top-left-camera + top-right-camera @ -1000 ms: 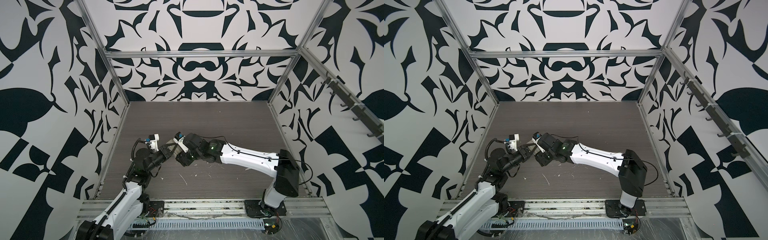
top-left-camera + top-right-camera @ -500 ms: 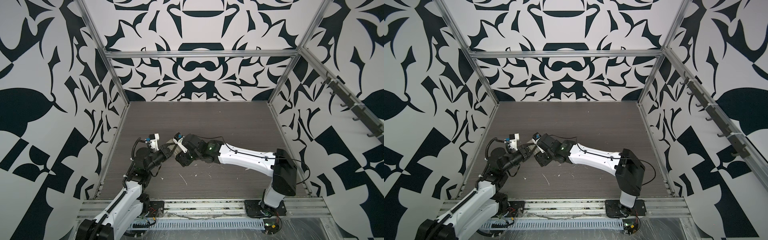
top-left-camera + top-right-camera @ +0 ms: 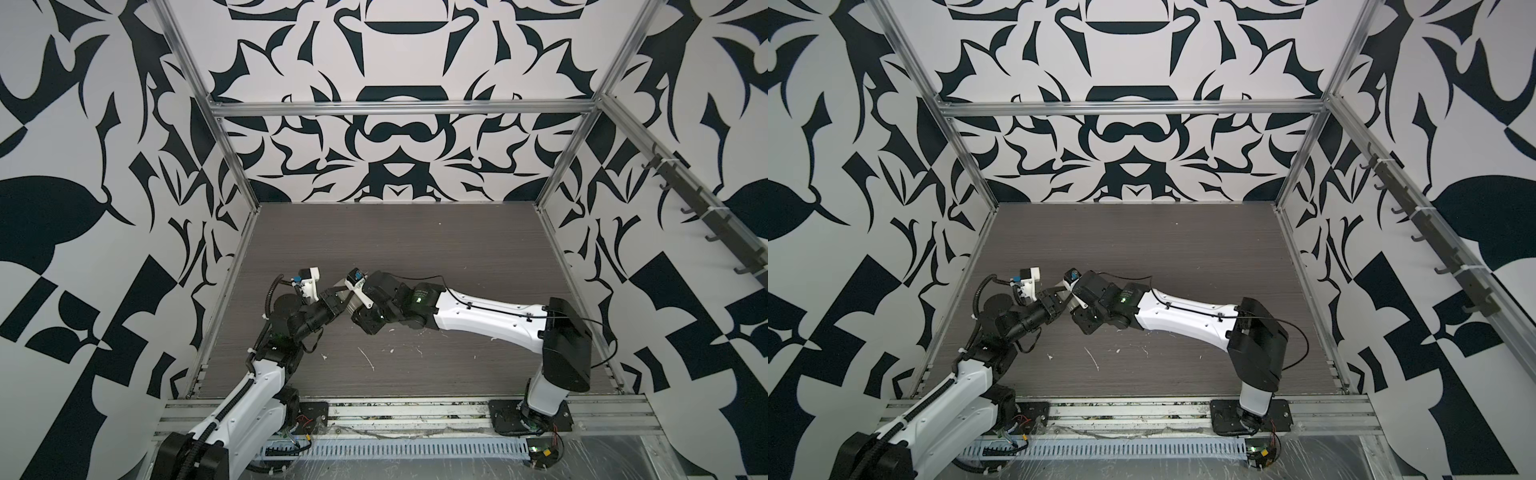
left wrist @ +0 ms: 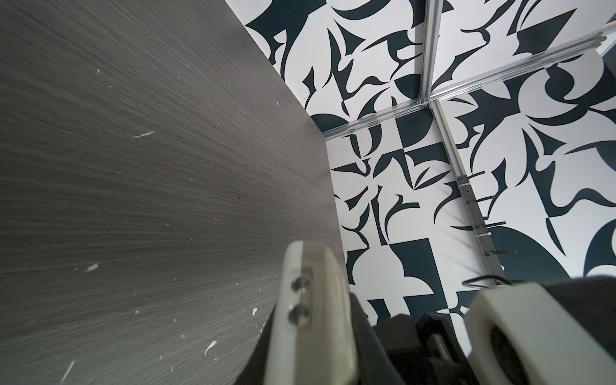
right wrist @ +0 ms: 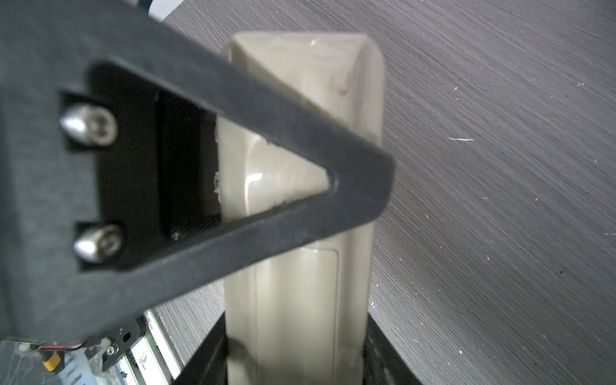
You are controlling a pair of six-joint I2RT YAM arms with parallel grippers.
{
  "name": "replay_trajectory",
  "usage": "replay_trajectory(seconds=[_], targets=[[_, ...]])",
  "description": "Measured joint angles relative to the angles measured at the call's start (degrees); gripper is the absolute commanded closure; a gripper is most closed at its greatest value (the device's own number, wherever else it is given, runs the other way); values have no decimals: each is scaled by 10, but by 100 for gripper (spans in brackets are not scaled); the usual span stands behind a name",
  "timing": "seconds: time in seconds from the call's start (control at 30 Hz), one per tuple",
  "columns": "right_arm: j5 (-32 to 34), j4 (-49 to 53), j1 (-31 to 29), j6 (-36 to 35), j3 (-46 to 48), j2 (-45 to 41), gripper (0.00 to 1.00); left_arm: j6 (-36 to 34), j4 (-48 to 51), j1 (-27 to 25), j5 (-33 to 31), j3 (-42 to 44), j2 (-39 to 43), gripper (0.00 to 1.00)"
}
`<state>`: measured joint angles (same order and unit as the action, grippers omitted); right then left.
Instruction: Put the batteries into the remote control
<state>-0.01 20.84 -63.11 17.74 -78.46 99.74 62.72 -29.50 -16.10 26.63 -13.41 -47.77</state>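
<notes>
Above the left of the bench (image 3: 415,249), my left jaws stay clenched on the remote (image 5: 300,300), aloft as a second ago; my right jaws straddle it, I cannot tell whether they squeeze.

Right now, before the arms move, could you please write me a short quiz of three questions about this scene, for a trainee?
1. True or false: the remote control lies flat on the table.
2. Which side of the remote control faces the right wrist camera? A) the buttons B) the beige back C) the screen
3. Fill in: no ___ can be seen in any view; only white scraps lie on the table.

Key:
1. False. The left jaws grip one end of it and hold it up.
2. B.
3. batteries.
</notes>
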Motion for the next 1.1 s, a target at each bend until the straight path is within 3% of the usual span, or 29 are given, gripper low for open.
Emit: replay_trajectory(seconds=[0.07, 0.17, 0.27, 0.33, 0.57, 0.83, 1.0, 1.1], targets=[[-1, -6, 0, 0, 10, -7, 85, -12, 9, 0, 7, -9, -2, 46], [-11, -12, 5, 2, 36, -31, 87, -37, 27, 0, 23, -35, 0, 25], [-37, -30, 25, 10, 80, -76, 91, -58, 41, 0, 43, -51, 16, 11], [-61, -45, 47, 22, 107, -110, 92, -67, 49, 0, 61, -61, 29, 6], [-197, -167, 146, 89, 179, -209, 99, -75, 46, 0, 130, -77, 70, 3], [-381, -338, 144, 165, 202, -226, 100, -44, -47, -3, 213, -111, 58, 5], [-443, -421, 139, 205, 214, -212, 100, -2, -142, -8, 231, -117, 26, 14], [-467, -452, 136, 222, 216, -197, 100, 28, -195, -9, 237, -117, 2, 27]])
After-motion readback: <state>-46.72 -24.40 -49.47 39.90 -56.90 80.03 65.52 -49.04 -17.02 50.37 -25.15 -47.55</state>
